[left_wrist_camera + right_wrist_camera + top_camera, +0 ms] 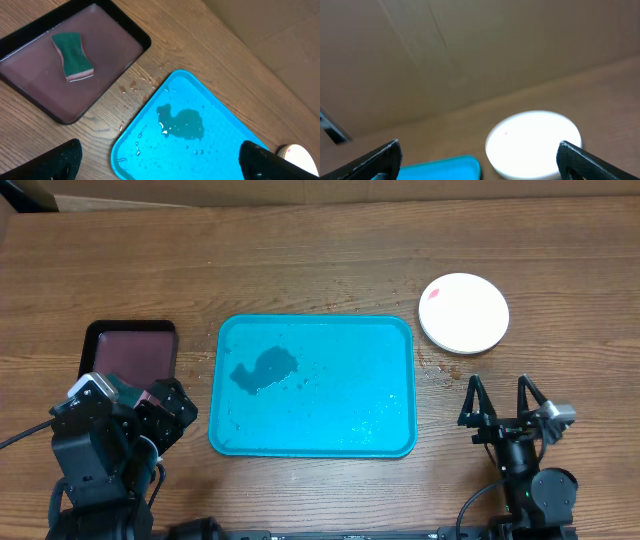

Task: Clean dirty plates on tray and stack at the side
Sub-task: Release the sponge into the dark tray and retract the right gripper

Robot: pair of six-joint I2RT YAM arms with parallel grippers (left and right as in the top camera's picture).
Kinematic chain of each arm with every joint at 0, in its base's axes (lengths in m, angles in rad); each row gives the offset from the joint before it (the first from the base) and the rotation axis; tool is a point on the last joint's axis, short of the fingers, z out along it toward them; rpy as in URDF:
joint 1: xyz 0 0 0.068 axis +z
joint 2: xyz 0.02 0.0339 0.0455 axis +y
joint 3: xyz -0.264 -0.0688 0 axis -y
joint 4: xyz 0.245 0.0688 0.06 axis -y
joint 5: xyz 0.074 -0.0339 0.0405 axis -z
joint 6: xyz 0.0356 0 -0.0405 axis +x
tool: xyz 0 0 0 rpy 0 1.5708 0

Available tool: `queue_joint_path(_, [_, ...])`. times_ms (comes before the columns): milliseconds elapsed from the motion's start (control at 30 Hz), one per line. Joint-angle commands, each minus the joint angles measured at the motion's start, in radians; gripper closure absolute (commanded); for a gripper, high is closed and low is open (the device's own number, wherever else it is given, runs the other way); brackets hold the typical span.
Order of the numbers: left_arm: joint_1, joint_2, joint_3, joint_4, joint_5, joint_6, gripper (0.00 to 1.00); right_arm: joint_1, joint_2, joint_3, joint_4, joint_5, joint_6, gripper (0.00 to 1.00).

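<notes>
Tray [315,385] wet, puddled; white plate [463,313] (reddish smear near rim) beside it; left gripper [162,165], right gripper [498,400] splayed, empty.

wet tray [350,370] (puddle [263,370]), white plate [463,313] beside

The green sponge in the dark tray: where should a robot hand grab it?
Probably across its narrowed waist, on the two long curved edges, coming straight down from above. The sponge lies flat, green face up, in the shallow dark tray, clear of the rim, so fingers can drop either side.
</notes>
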Motion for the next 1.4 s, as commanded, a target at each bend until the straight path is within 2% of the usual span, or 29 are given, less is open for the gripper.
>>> queue_joint_path(0, [-0.003, -0.002, -0.007, 0.000, -0.018, -0.009, 0.00, 0.004, -0.010, -0.010, -0.068, 0.026, -0.031, 0.00])
queue_joint_path(100, [-0.003, -0.002, -0.007, 0.000, -0.018, -0.009, 0.00, 0.004, -0.010, -0.011, -0.067, -0.014, -0.112, 0.00])
queue_joint_path(1367, [-0.015, -0.005, -0.008, -0.027, -0.046, 0.003, 0.00, 0.004, -0.009, -0.011, -0.066, -0.014, -0.116, 0.00])
